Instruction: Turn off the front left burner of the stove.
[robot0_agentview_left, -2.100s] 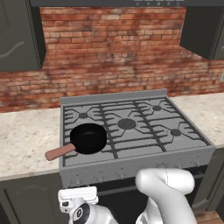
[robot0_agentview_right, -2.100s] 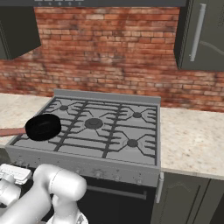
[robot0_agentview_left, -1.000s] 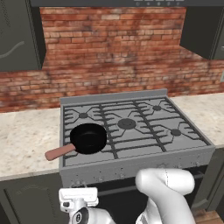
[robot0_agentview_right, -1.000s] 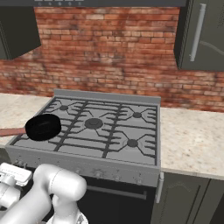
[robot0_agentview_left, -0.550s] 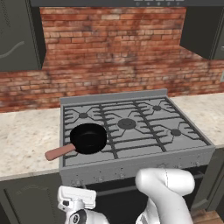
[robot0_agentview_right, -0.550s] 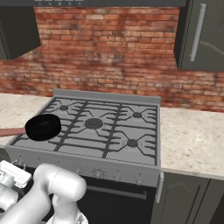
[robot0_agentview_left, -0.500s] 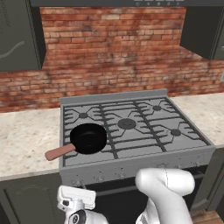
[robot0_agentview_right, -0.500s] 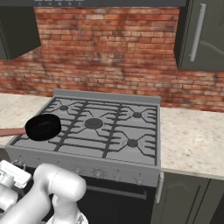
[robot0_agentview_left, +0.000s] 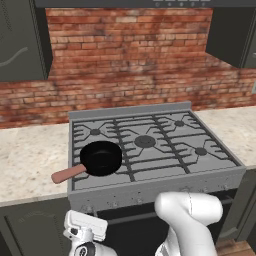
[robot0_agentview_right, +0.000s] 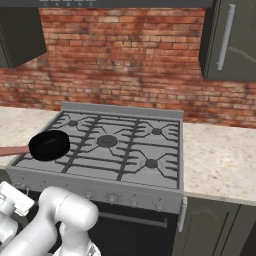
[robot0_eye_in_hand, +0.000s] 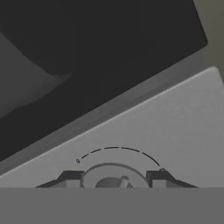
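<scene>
Hand view looks straight at the grey front panel of the stove (robot0_agentview_left: 150, 175), close up, where a round knob (robot0_eye_in_hand: 114, 177) sits under a thin dial arc. The jaws (robot0_eye_in_hand: 114, 179) stand parted, one dark fingertip on each side of the knob, close to its rim; whether the pads actually touch it cannot be told.

From the left base view, the stove stands between two stretches of pale speckled bench (robot0_agentview_left: 30, 160), with a red brick wall (robot0_agentview_left: 130, 60) behind it. The front left burner (robot0_agentview_left: 102, 160) is at the near left corner of the grates and is covered by a black frying pan (robot0_agentview_left: 101, 157), whose reddish handle (robot0_agentview_left: 67, 173) reaches out over the stove's left edge toward the bench. The larger centre burner (robot0_agentview_left: 145, 141) is bare.

From the right base view, the same pan sits at the stove's front left corner, and the row of small knobs (robot0_agentview_right: 115, 199) runs along the front panel above the black oven door (robot0_agentview_right: 135, 230). Dark cabinets (robot0_agentview_right: 230, 40) hang to either side of the brick.
</scene>
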